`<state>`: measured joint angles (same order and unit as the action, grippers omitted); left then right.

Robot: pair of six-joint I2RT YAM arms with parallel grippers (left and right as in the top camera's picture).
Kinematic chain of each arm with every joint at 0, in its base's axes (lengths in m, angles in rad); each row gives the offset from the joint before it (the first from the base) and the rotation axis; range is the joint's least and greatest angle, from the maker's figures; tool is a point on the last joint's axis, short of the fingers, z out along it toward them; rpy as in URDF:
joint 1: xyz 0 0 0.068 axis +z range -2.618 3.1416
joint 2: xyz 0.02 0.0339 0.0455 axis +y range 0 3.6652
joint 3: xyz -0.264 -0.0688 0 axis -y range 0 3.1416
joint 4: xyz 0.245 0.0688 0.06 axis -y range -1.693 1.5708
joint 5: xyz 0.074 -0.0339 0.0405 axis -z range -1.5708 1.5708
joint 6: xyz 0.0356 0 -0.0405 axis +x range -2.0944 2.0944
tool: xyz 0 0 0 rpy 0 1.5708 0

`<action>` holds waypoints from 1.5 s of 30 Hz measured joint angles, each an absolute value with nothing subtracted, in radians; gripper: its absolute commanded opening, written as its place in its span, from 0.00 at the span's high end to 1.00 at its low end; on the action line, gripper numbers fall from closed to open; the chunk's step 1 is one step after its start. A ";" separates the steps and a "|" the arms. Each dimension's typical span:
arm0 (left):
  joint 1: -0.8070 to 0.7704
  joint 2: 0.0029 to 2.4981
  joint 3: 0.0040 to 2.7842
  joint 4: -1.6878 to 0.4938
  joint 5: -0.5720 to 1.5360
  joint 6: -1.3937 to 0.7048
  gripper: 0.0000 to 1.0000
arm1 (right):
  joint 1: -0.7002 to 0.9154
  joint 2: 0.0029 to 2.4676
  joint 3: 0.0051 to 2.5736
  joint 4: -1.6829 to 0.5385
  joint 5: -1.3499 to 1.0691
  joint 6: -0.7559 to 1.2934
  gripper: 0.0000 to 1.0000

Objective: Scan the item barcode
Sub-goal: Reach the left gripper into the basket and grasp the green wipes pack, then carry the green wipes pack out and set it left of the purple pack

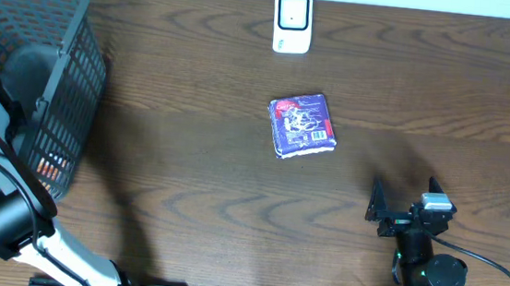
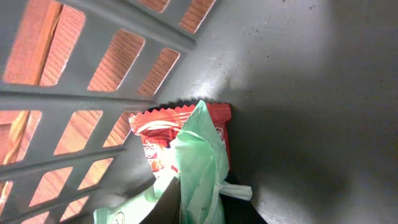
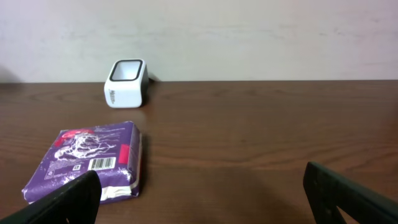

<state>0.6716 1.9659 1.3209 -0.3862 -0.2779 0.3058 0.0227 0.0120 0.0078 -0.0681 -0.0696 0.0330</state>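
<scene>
Down in the basket [image 1: 82,26], the left tool [image 2: 205,200] is clenched on a green packet [image 2: 199,155] lying over a red packet [image 2: 155,127] in the corner. The right tool [image 3: 200,180] hangs released above the desk [image 1: 187,183]. A purple pack [image 1: 303,125] lies mid-desk, barcode up, well short of the white scanner [image 1: 292,21] at the far edge.

Left pincer [image 2: 202,202] clamped shut; right pincer [image 3: 205,196] spread wide.

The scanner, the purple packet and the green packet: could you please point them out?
scanner [image 1: 292,21], overhead view, white top face.
purple packet [image 1: 303,125], overhead view, middle of printed face.
green packet [image 2: 198,167], left wrist view, crinkled middle.
</scene>
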 measured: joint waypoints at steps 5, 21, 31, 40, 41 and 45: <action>0.671 1.902 1.310 -0.394 -0.243 0.217 0.93 | 0.023 0.012 0.008 -0.068 -0.070 0.033 0.01; 0.648 1.404 1.304 -0.204 0.414 -0.191 0.93 | 0.023 0.012 0.008 -0.068 -0.070 0.033 0.01; 0.260 1.349 1.304 -0.083 0.707 -0.373 0.93 | 0.023 0.012 0.008 -0.068 -0.070 0.033 0.01; -0.149 1.365 1.304 -0.353 0.665 -0.335 0.93 | 0.023 0.012 0.008 -0.067 -0.070 0.033 0.01; -0.189 1.377 1.304 -0.400 0.618 -0.335 0.93 | 0.023 0.012 0.008 -0.067 -0.070 0.033 0.01; -0.328 1.468 1.305 -0.538 0.340 -0.428 0.93 | 0.023 0.012 0.008 -0.068 -0.069 0.033 0.01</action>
<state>-0.3283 1.4681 1.3048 -0.5385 0.3401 -0.4282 0.0227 0.0120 0.0078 -0.0681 -0.0692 0.0330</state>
